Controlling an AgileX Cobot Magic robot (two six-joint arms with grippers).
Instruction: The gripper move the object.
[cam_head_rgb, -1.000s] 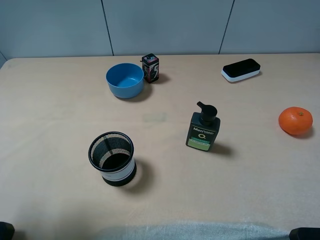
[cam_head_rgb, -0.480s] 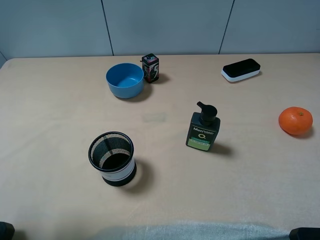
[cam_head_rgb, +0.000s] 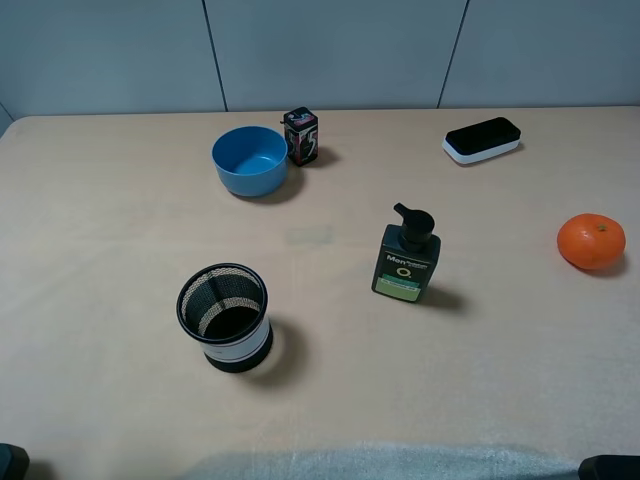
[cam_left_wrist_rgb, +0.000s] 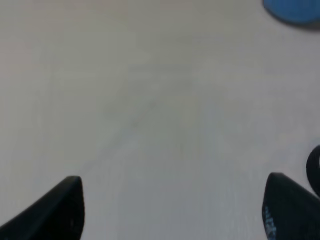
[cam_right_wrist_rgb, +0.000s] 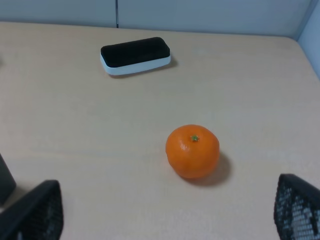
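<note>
Overhead, blue bowl (cam_head_rgb: 250, 160) sits at about 11 o'clock on the tan table (cam_head_rgb: 120, 250), upright, untouched by either arm

Pump bottle (cam_head_rgb: 406, 256) near table centre carries a label reading "Men" with a large "O" below; smaller print not legible. Small dark printed box (cam_head_rgb: 301, 136) stands just beside the bowl at its 3 o'clock; its print cannot be read. Black mesh cup (cam_head_rgb: 225, 317) with white band at 7 o'clock, well apart from the bowl. Black-and-white eraser block (cam_head_rgb: 482, 139) at 1 o'clock, orange (cam_head_rgb: 591, 241) at 3 o'clock. Left gripper (cam_left_wrist_rgb: 172, 207): fingers spread wide over bare table, nothing between them, bowl edge far ahead. Right gripper (cam_right_wrist_rgb: 167, 210): fingers spread wide, empty, orange ahead of the gap, not touching
</note>
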